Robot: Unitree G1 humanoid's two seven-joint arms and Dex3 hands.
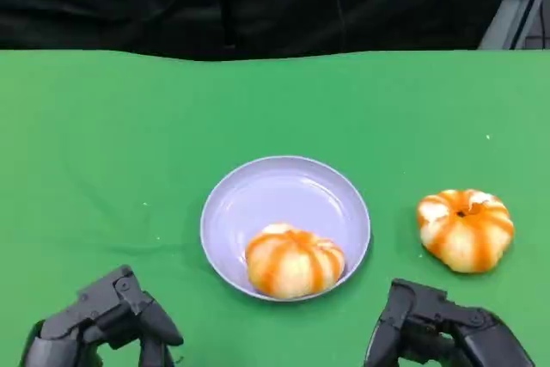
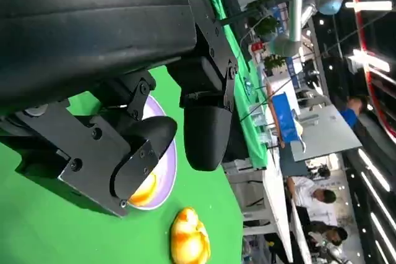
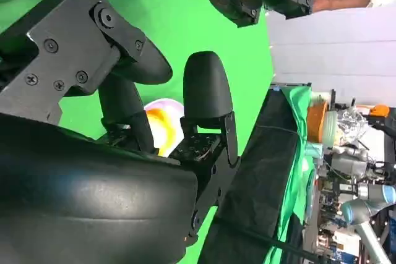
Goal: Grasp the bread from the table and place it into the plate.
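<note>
1. A green counter (image 1: 103, 143) lay before me, with a pale lilac plate (image 1: 284, 180) near its middle.
2. One bread roll (image 1: 294, 260), round, with orange stripes and pumpkin-like lobes, already sat inside the plate, against its near rim.
3. A second roll (image 1: 465, 229) of the same kind rested on the counter to the right of the plate, near it but apart from it. I judged this to be the bread left to move.
4. My left robot hand (image 1: 107, 320) hung low at the near left, holding nothing; its fingers (image 2: 207, 131) were parted.
5. My right robot hand (image 1: 443, 333) hung at the near right, just in front of the loose roll and not touching it. It held nothing, and its fingers (image 3: 207, 85) stood apart.
6. The roll looked light, soft and easily squashed, with a glazed and perhaps slightly slick crust.
7. I judged the best hold to be across its widest part, with fingers on opposite lobes, closing gently so as not to dent it.
</note>
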